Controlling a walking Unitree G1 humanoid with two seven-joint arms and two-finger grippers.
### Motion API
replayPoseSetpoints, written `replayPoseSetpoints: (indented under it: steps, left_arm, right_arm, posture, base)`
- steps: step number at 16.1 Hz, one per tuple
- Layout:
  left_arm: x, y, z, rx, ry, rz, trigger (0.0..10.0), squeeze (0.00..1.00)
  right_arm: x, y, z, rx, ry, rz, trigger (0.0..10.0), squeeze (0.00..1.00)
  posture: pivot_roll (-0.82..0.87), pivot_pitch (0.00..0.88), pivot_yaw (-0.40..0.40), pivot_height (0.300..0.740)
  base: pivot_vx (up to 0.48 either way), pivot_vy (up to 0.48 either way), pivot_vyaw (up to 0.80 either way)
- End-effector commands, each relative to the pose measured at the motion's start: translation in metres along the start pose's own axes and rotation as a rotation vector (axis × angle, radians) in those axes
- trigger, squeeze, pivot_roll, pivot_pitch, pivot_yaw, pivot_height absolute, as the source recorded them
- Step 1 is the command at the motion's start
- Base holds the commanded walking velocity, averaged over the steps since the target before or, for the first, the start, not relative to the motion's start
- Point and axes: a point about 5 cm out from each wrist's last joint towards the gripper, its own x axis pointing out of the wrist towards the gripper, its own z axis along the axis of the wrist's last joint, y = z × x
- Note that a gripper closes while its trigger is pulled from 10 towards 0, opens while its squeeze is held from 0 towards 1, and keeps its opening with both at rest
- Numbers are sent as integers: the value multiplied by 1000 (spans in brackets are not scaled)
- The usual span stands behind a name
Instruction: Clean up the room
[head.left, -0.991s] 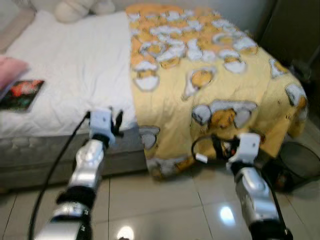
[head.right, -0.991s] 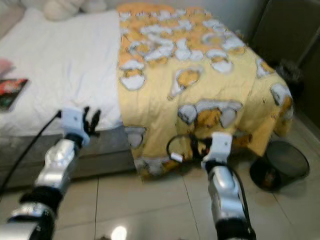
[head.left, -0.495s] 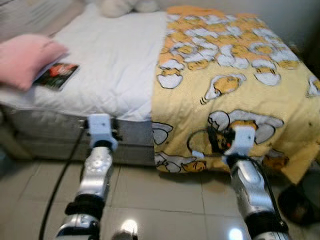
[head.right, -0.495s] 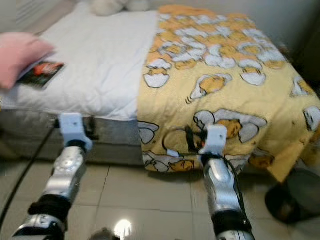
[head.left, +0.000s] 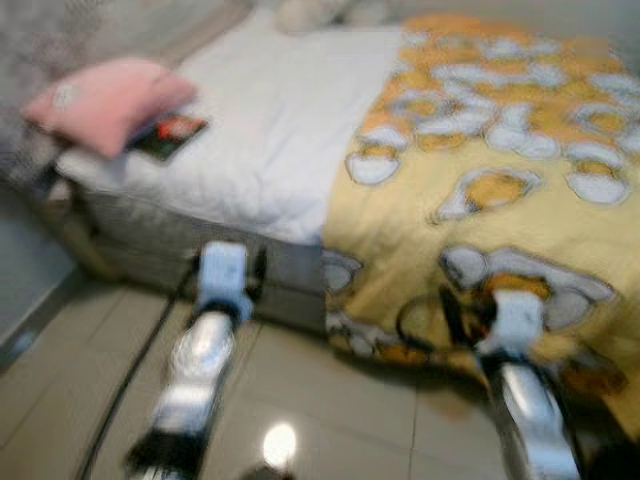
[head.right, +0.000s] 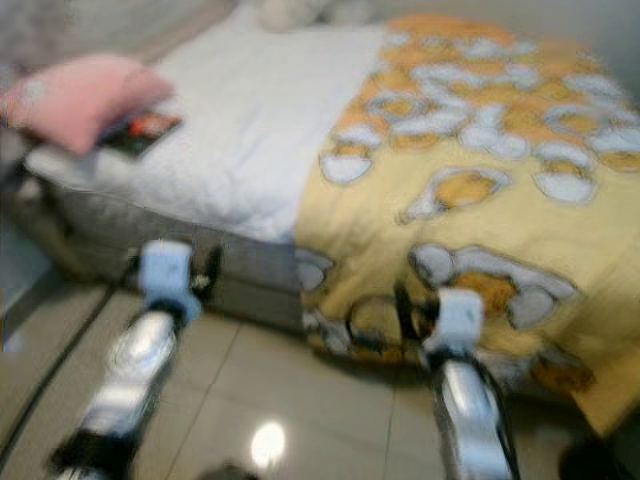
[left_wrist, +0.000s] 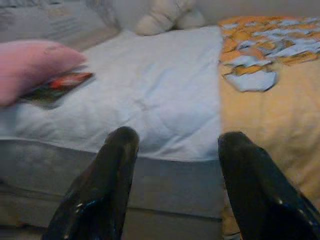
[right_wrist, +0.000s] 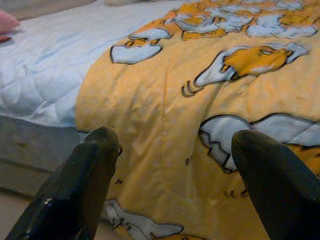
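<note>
**Both grippers empty in front of the bed**

Low in the blurred head views, two silver arms reach over the tiled floor (head.left: 330, 400). The left gripper (left_wrist: 175, 145) sits at lower left, facing the grey side of the bed (head.left: 150, 250); the right gripper (right_wrist: 172, 145) sits at lower right, facing the hanging edge of the yellow blanket (head.left: 500, 200). The wrist views show what the head views blur: each gripper's two black fingers are spread wide apart, with nothing between them.

Beyond them, the one bed fills the middle of the frame, with a white sheet (head.left: 290, 130) on its left half and the one yellow blanket, printed with white and orange figures, on its right half.

At upper left lies one pink pillow (head.left: 105, 100), with one dark book (head.left: 168, 137) partly under its edge. At the top edge sits a pale soft toy (left_wrist: 170, 15), clearer in the left wrist view.
</note>
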Motion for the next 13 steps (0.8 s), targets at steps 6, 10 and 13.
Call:
replayPoseSetpoints:
  steps: [6, 10, 13]
  left_arm:
    - [10, 0, 2, -42, 57, 41, 10000, 1000]
    - [14, 9, 7, -54, 58, 109, 10000, 1000]
    - [19, -6, 11, -53, 52, 38, 10000, 1000]
  right_arm:
    - [17, 12, 14, -39, -30, 62, 10000, 1000]
    - [20, 10, 11, -37, -16, 57, 10000, 1000]
    - [22, 12, 8, -33, -5, 61, 10000, 1000]
  posture:
    - [31, 0, 35, 740]
    - [38, 0, 35, 740]
    - [35, 0, 44, 740]
  base:
    - [0, 0, 560]
    - [282, 0, 553]
    - [440, 0, 540]
